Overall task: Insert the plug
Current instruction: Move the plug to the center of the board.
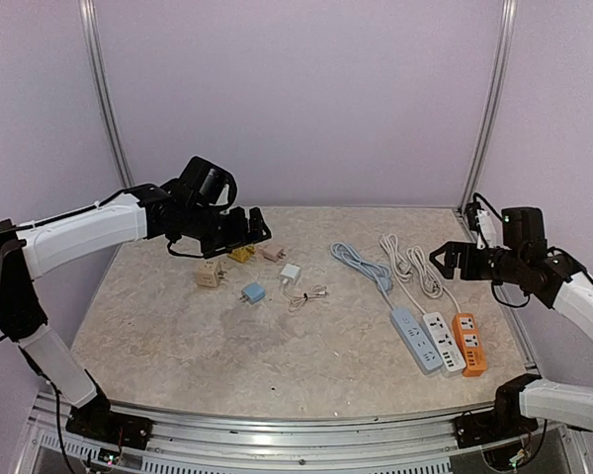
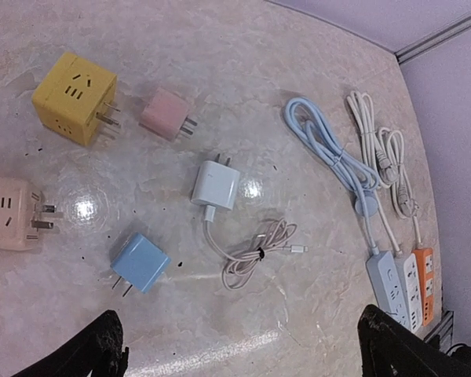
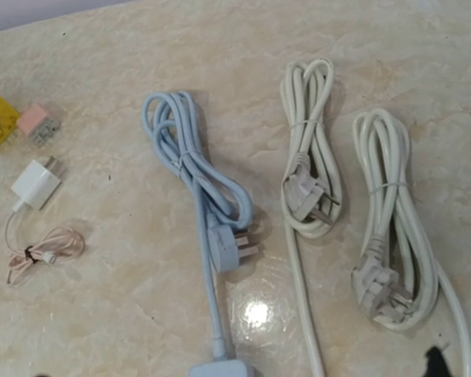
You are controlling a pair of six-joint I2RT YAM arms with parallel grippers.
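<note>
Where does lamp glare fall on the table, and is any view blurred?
Left wrist: bright spots on the table beside the white charger and the peach cube adapter; its own fingers look dark and soft. Right wrist: one glare spot beside the blue cord, otherwise sharp. Top external: even light, faint shadows, no strong glare.

Bright, even light falling from overhead. Walls point(image 1: 306, 99) taking lilac cast. Table point(image 1: 178, 336) glaring: white patch shining beside charger point(image 2: 216, 184) in left wrist view, another burning below blue plug point(image 3: 229, 250) in right wrist view. Rail point(image 1: 277, 437) glinting at front. Shadows lying thin, soft beside cords point(image 3: 306, 141). Top view reading sharp; wrist views bowing at edges, far corners softening slightly.
</note>
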